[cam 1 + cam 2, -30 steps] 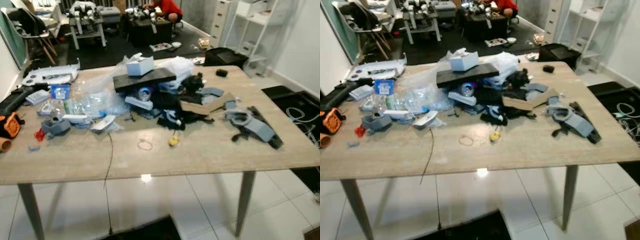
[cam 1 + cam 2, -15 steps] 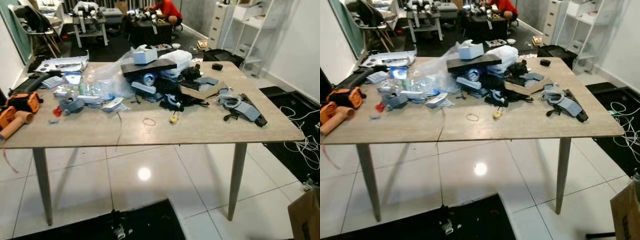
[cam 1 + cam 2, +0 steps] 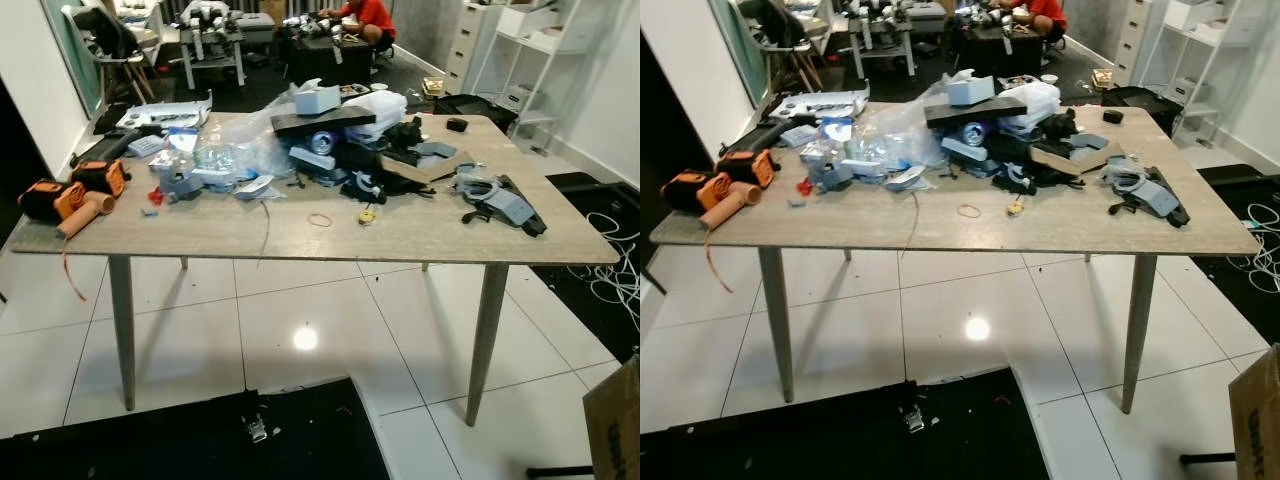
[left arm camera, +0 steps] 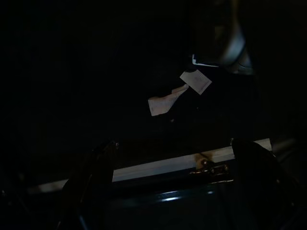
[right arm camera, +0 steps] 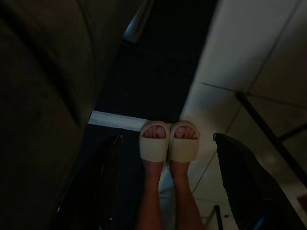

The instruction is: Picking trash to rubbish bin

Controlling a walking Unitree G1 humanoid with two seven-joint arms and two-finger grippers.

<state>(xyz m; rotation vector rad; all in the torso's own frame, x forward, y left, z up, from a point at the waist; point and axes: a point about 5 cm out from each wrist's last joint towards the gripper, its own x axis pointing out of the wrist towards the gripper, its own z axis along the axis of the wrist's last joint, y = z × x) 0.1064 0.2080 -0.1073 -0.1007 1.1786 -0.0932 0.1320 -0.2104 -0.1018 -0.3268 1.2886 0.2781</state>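
A wooden table (image 3: 300, 240) stands ahead, heaped with clutter: clear plastic bags (image 3: 240, 150), a white box (image 3: 318, 98) on a black board, a cardboard piece (image 3: 425, 165), a rubber band (image 3: 320, 219) and a small yellow bit (image 3: 367, 214). My left gripper (image 4: 172, 143) hangs open in the dark above a dark floor with white paper scraps (image 4: 178, 90). In its wrist view my right gripper (image 5: 168, 138) is open, with a person's feet in pale slippers (image 5: 169, 143) seen between its fingers.
Orange tools (image 3: 70, 195) lie at the table's left end, grey parts (image 3: 500, 205) at its right. A black mat (image 3: 200, 445) with a small scrap (image 3: 255, 428) covers the near floor. A cardboard box (image 3: 615, 420) stands at right, near cables (image 3: 620, 275). A person in red (image 3: 365, 15) sits behind.
The camera has drawn back from the table, so more of its legs, the tiled floor and the black mat has come into sight. Nothing on the table has moved.
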